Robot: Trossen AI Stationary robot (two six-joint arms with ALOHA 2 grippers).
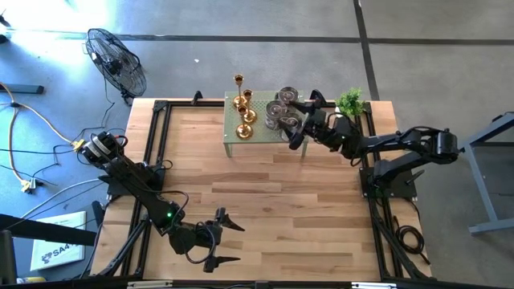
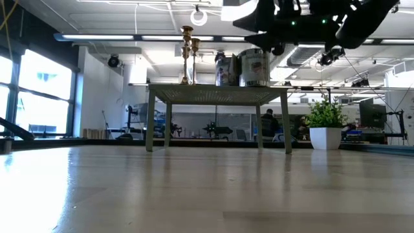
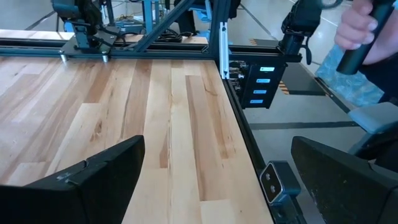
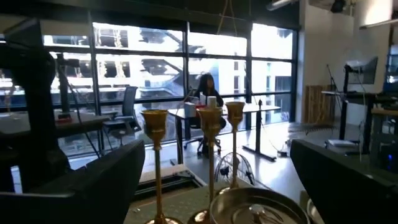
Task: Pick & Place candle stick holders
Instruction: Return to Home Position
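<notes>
A small green stand [image 1: 231, 138] sits at the table's far middle. Three gold candle stick holders [image 1: 242, 108] stand on its left part by their round bases, and the squat silver-grey ones [image 1: 279, 110] stand clustered on its right part. My right gripper [image 1: 299, 120] hovers open just above the silver ones, touching nothing. In its wrist view the gold cups [image 4: 210, 118] rise ahead and a silver rim [image 4: 261, 208] lies below the fingers. The low view shows the gripper [image 2: 272, 29] above the jars [image 2: 255, 68]. My left gripper [image 1: 225, 241] waits open near the table's front edge.
A potted green plant [image 1: 350, 100] stands on the table right of the stand, close to my right arm. A fan [image 1: 116, 60] stands on the floor beyond the far left corner. A person's hand [image 3: 360, 25] holds a dark handle off the table's side. Bare wood lies between stand and front edge.
</notes>
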